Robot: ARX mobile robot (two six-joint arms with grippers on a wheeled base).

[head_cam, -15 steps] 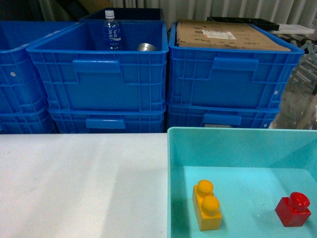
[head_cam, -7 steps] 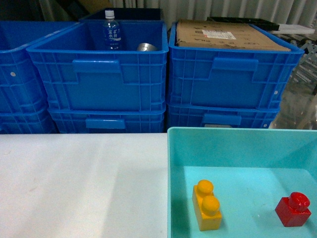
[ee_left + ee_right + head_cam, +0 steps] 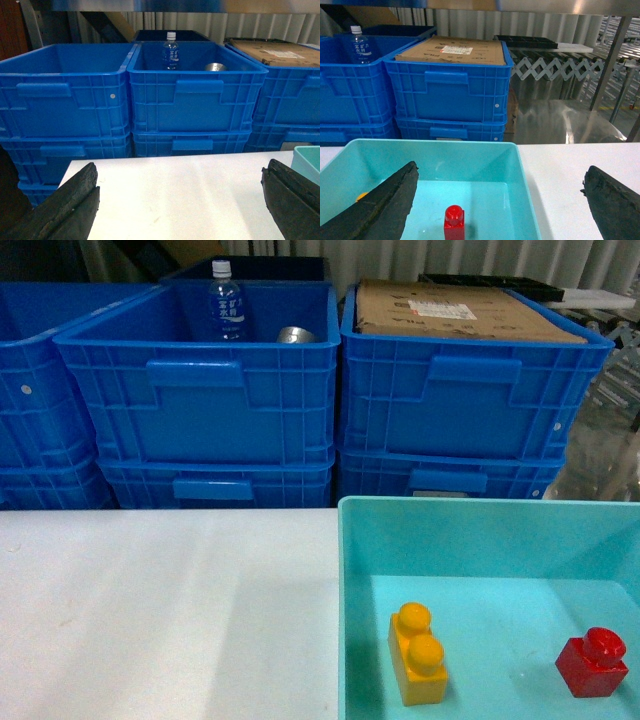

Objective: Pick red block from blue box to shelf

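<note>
The red block (image 3: 592, 662) stands stud-up on the floor of the blue box (image 3: 480, 540), near its right side; the right wrist view shows the same red block (image 3: 454, 223) low in the blue box (image 3: 520, 165). My right gripper (image 3: 500, 195) is open above the box's right wall, with the block just inside its left finger and nothing held. My left gripper (image 3: 180, 187) is open over the bare white table (image 3: 175, 195), left of the box. Steel uprights of the shelf (image 3: 610, 60) show at the right. Neither gripper appears in the head view.
A yellow-orange two-stud brick (image 3: 417, 652) lies in the box, left of the red block. Stacked dark blue crates (image 3: 200, 390) line the table's far edge; one holds a water bottle (image 3: 226, 302), another a cardboard sheet (image 3: 455, 312).
</note>
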